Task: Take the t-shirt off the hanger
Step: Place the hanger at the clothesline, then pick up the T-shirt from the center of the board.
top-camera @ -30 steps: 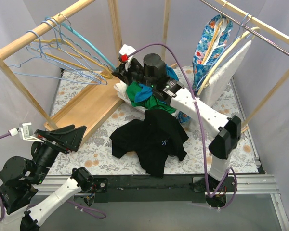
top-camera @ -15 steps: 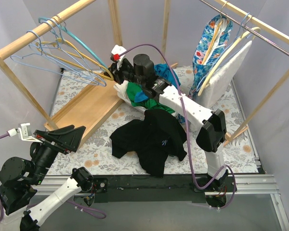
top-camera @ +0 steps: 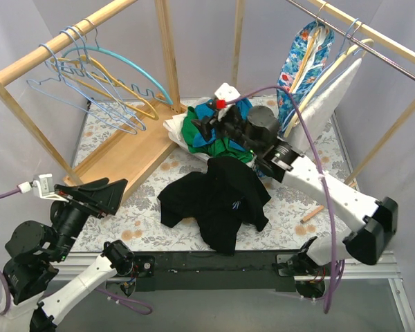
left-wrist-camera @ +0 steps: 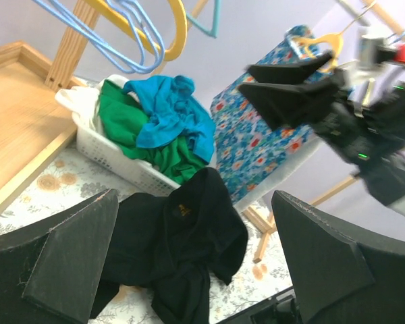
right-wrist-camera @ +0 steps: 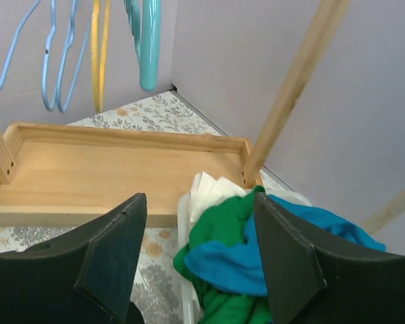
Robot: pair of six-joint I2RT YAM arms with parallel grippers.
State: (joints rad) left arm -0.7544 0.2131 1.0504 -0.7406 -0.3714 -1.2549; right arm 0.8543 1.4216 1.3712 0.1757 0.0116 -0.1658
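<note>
Right gripper [right-wrist-camera: 199,197] spread, empty, hovering over laundry basket [left-wrist-camera: 115,158]. Left gripper [left-wrist-camera: 194,202] spread, idle at near-left corner. Black t-shirt [top-camera: 218,197] lies heaped on table [top-camera: 142,214]. Floral t-shirt [top-camera: 304,62] hangs on yellow hanger [left-wrist-camera: 322,42], right side. Likely step: reach toward black t-shirt. Next move calls for grasping it with both grippers.

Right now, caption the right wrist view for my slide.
Open right gripper faces a pile of green and blue clothes beside a wooden tray, hangers overhead.
</note>
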